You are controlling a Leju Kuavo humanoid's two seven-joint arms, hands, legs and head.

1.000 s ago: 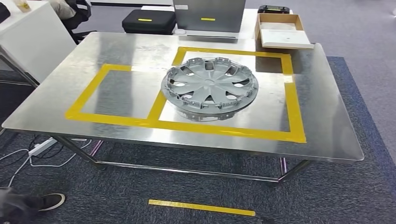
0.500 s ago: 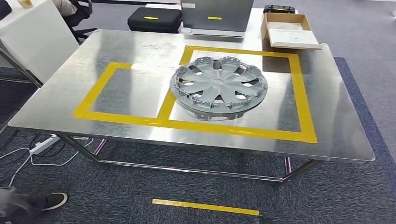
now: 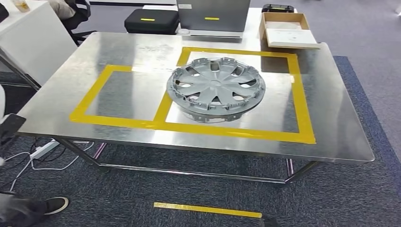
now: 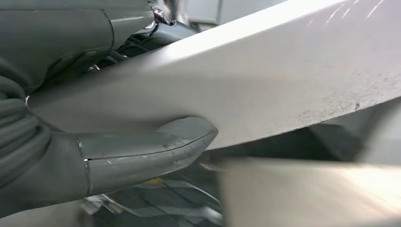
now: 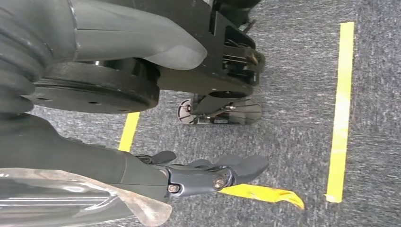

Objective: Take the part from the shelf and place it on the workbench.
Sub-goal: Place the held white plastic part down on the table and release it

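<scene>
**L. hand** (image 4: 108,156): the thick grey thumb is seen lying flat against a broad pale surface (image 4: 265,80). That surface is a curved panel. The panel is gripped.

**R. hand** (image 5: 142,175): hung low at the robot's side over grey carpet (image 5: 293,71). The dark fingers (image 5: 236,168) are stretched out loosely and apart, and nothing is held. It is judged idle, parked clear of the bench. A yellow floor strip (image 5: 341,109) is noted just beyond it.

**Part** (image 3: 215,87): a grey wheel cover, laid face down and flat on the steel workbench (image 3: 331,123), approx. centre. It is touched by neither hand. Most of it sits inside the larger yellow-taped frame (image 3: 302,104). Its left rim is laid over the tape strip dividing the two frames. The frame is judged to be the marked drop zone, hence the placement.

**Status:** placing is judged not yet done; the wheel cover has a slight overlap on the divider.

**Surrounds:** a cardboard box (image 3: 286,30) and a black case (image 3: 150,20) are noted beyond the far edge. A person's shoe (image 3: 54,204) is noted on the floor, near left, well apart from the part.
</scene>
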